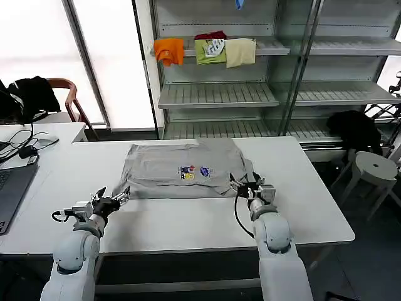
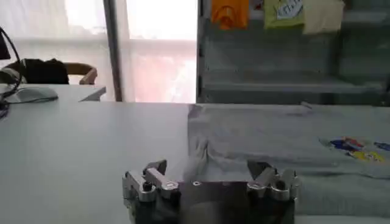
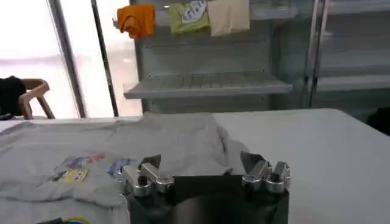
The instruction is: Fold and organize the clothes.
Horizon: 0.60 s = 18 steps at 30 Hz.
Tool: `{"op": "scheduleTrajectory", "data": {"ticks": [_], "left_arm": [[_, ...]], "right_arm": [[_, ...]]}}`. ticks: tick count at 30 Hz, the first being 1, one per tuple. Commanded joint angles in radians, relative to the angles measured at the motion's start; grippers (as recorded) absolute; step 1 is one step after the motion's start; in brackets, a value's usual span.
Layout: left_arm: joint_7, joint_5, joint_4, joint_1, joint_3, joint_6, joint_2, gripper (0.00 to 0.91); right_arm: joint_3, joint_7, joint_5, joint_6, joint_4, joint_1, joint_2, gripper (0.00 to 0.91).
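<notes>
A light grey shirt (image 1: 182,166) with a small multicoloured chest print (image 1: 194,172) lies spread on the white table (image 1: 188,219), partly folded. My left gripper (image 1: 120,199) is open at the shirt's near left corner; the left wrist view has its jaws wide apart before the grey shirt (image 2: 274,140). My right gripper (image 1: 241,187) is open at the shirt's near right corner by the bunched sleeve. In the right wrist view the shirt (image 3: 122,146) lies just beyond the spread fingers (image 3: 149,163), with nothing between them.
A laptop (image 1: 11,188) and cables lie at the table's left. A metal shelf unit (image 1: 250,94) behind holds orange, green and cream garments (image 1: 207,51). A white stool (image 1: 376,168) stands at the right, a chair (image 1: 66,100) with black clothing at the back left.
</notes>
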Motion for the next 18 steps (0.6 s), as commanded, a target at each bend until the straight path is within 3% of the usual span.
{"op": "scheduleTrajectory", "data": {"ticks": [1, 3, 4, 5, 6, 8, 16, 17, 18], "left_arm": [[0.005, 0.04, -0.012, 0.031, 0.0, 0.004, 0.006, 0.907], [0.005, 0.04, -0.007, 0.031, -0.001, 0.004, 0.005, 0.907], [0.005, 0.04, -0.005, 0.03, -0.001, 0.004, 0.005, 0.907], [0.004, 0.04, -0.002, 0.03, -0.002, 0.004, 0.005, 0.907], [0.004, 0.042, 0.003, 0.03, -0.002, 0.003, 0.005, 0.907], [0.004, 0.044, 0.007, 0.029, -0.004, 0.004, 0.005, 0.907], [0.004, 0.058, 0.048, 0.02, -0.004, 0.006, 0.005, 0.907], [0.004, 0.058, 0.05, 0.018, -0.004, 0.007, 0.005, 0.887], [0.004, 0.059, 0.057, 0.016, -0.004, 0.009, 0.004, 0.786]], "right_arm": [[0.019, -0.002, 0.006, -0.018, 0.061, -0.098, -0.068, 0.826], [0.021, 0.002, 0.006, -0.017, 0.051, -0.095, -0.067, 0.725], [0.021, 0.002, 0.006, -0.015, 0.045, -0.093, -0.066, 0.433], [0.02, 0.003, 0.006, -0.013, 0.038, -0.09, -0.065, 0.333], [0.018, 0.004, 0.005, -0.012, 0.031, -0.087, -0.064, 0.141], [0.013, 0.005, 0.003, -0.009, 0.021, -0.08, -0.063, 0.0], [-0.007, 0.008, -0.021, -0.007, -0.013, -0.058, -0.046, 0.0], [-0.008, 0.008, -0.023, -0.007, -0.013, -0.058, -0.044, 0.0], [-0.008, 0.008, -0.023, -0.008, -0.013, -0.059, -0.044, 0.0]]}}
